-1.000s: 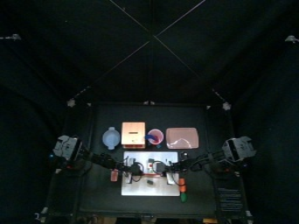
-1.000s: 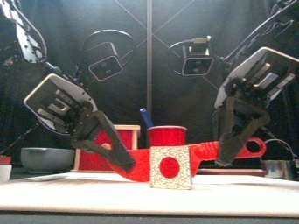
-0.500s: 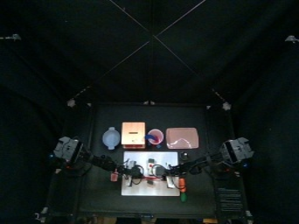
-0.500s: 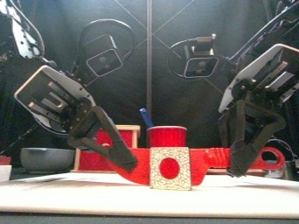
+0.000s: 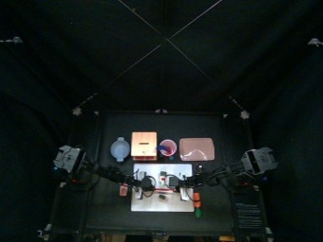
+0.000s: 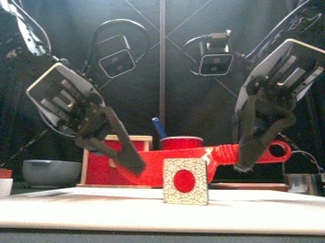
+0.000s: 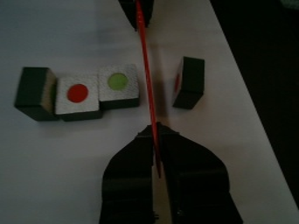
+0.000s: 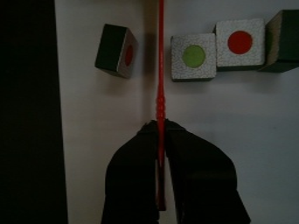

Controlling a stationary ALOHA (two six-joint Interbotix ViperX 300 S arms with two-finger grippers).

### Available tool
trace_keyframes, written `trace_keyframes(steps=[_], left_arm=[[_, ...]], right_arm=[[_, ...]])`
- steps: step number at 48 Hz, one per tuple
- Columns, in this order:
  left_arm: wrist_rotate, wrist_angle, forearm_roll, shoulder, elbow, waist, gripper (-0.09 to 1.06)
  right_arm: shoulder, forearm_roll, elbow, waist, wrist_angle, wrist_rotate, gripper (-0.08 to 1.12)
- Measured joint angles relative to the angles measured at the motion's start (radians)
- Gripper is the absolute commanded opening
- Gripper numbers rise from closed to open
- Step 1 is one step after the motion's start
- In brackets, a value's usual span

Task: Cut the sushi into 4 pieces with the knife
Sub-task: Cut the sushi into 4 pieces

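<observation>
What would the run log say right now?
left hand: shut on knife | right hand: shut on knife | sushi: end piece apart, knife between | board: under sushi

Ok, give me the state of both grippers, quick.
Left gripper: shut on the red knife.
Right gripper: shut on the other end of the same knife.
</observation>
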Motion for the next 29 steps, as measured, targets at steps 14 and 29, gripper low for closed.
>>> trace_keyframes(steps=[14,29], left_arm=[[0.008,0.0,0.014,-0.14,0.04,0.032,0.85],[0.005,-0.029,0.034,-0.314,0.144,0.095,0.85]], right_arm=[[-0.115,0.015,0.08,0.005,0.06,0.002,0.08],[-0.33,0.071,0.218,-0.046,0.253,0.1,0.09]])
